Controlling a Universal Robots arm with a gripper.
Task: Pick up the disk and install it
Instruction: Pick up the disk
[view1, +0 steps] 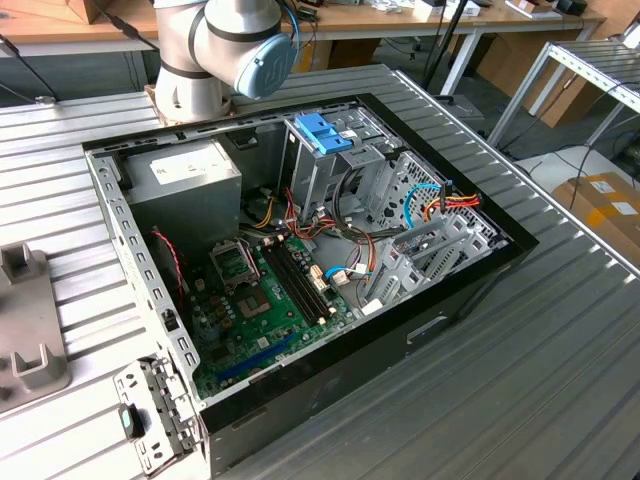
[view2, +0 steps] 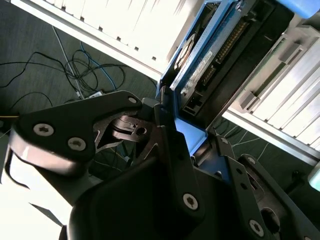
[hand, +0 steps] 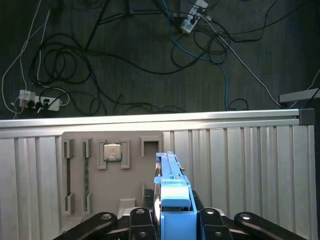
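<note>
**Gripper clamping the disk over the ribbed table**

The gripper is grasping the disk by its light-blue rails, its fingers pressing in from both sides and holding it edge-on over the ribbed table. The second wrist view is showing the disk's connector edge. Past the disk, a grey fixture plate is lying on the table, carrying a processor chip. Beyond the table's far edge, cables are trailing across the dark floor.

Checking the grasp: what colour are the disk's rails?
Light blue; the disk shows best in first wrist view.
</note>
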